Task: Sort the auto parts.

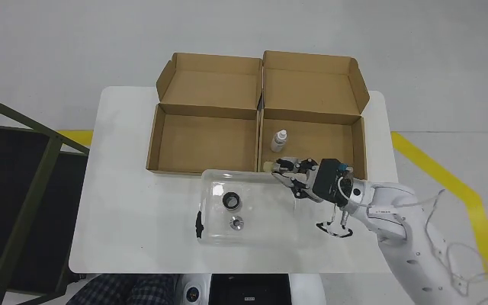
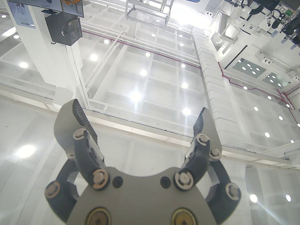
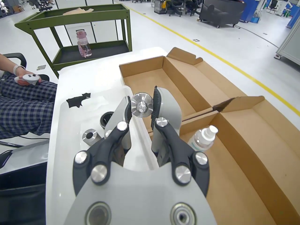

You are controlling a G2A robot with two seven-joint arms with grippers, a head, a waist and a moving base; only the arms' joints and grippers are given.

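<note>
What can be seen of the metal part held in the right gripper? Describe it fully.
The metal part is a round disc, shiny and silvery, with a raised hub at its centre. Its flat face is turned toward the wrist camera. The right gripper clamps it by the rim between both ribbed pads. It hangs about where the clear tray meets the right cardboard box.

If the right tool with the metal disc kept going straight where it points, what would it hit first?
Probably nothing on the table; it points about level, so the right tool and disc should clear the left box's rim.
</note>
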